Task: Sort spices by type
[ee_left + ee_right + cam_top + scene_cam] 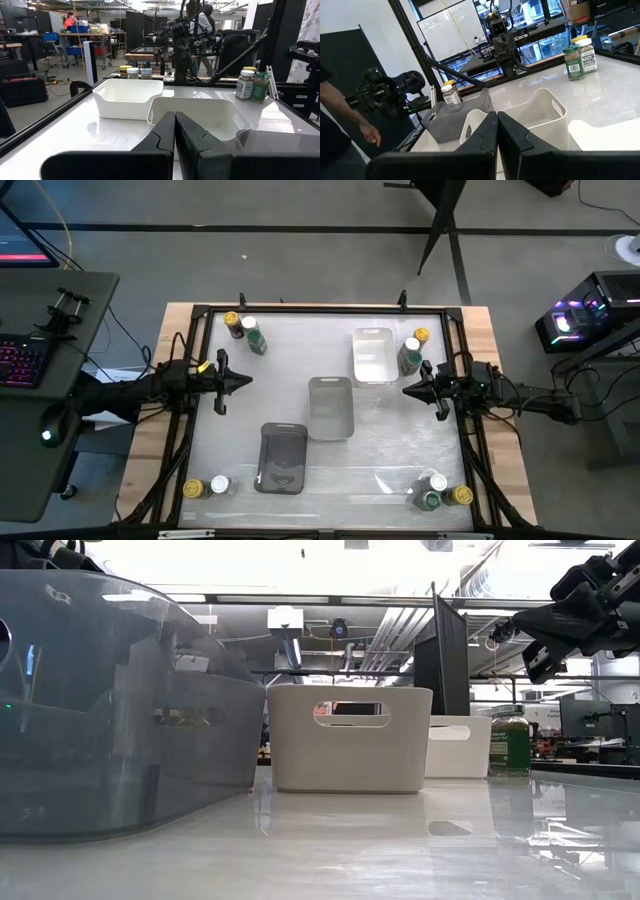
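hovering with fingers together and empty, the left gripper [243, 380] and right gripper [409, 389] face inward over the bench [400, 450]; spice jars [245, 330] sit clustered at its corners, trays [330, 406] mid-bench. sorting looks unstarted; next, one gripper must part and reach a jar.

Bright overhead light; glare on table [400, 450]; sharp.

The table holds 3 trays: 1 white [372, 355], 1 light grey [330, 407], 1 dark grey [283, 457]. 11 spice jars [256, 340] stand in 4 corner clusters.
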Motion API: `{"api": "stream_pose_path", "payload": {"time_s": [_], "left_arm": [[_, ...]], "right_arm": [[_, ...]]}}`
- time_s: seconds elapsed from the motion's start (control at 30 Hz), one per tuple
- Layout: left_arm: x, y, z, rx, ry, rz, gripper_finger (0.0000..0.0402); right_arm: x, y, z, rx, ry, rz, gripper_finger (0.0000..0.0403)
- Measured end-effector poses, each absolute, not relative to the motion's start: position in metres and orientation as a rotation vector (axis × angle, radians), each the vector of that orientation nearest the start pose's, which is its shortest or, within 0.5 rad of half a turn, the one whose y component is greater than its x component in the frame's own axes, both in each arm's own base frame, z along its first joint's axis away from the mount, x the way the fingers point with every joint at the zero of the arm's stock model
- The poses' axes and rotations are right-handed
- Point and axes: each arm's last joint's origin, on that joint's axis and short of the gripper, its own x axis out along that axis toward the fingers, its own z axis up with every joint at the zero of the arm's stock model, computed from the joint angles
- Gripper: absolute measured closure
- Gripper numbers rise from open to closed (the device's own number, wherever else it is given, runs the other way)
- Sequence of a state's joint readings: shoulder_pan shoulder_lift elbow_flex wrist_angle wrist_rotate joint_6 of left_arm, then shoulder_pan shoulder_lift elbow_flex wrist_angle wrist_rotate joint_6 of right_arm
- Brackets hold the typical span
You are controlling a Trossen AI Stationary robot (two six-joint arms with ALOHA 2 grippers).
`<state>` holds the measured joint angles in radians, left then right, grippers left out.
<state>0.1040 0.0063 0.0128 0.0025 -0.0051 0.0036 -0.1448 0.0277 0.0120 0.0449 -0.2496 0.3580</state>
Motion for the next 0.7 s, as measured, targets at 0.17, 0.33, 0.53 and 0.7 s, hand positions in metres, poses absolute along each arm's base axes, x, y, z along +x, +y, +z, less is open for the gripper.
{"api": "stream_pose_path", "payload": {"time_s": [0.17, 0.33, 0.53, 0.7], "left_arm": [[0.097, 0.010, 0.168, 0.004, -0.009, 0.109, 0.0401], [0.097, 0.010, 0.168, 0.004, -0.009, 0.109, 0.0401], [0.097, 0.010, 0.168, 0.004, -0.009, 0.109, 0.0401], [0.097, 0.010, 0.168, 0.004, -0.009, 0.109, 0.0401]], "right_arm": [[0.098, -0.007, 0.170, 0.352, -0.009, 0.109, 0.0402], [0.098, -0.009, 0.171, 0.350, -0.042, 0.032, 0.0402], [0.081, -0.022, 0.216, 0.818, -0.720, -0.262, 0.0402], [0.070, -0.023, 0.238, 0.862, -0.925, -0.211, 0.0402]]}}
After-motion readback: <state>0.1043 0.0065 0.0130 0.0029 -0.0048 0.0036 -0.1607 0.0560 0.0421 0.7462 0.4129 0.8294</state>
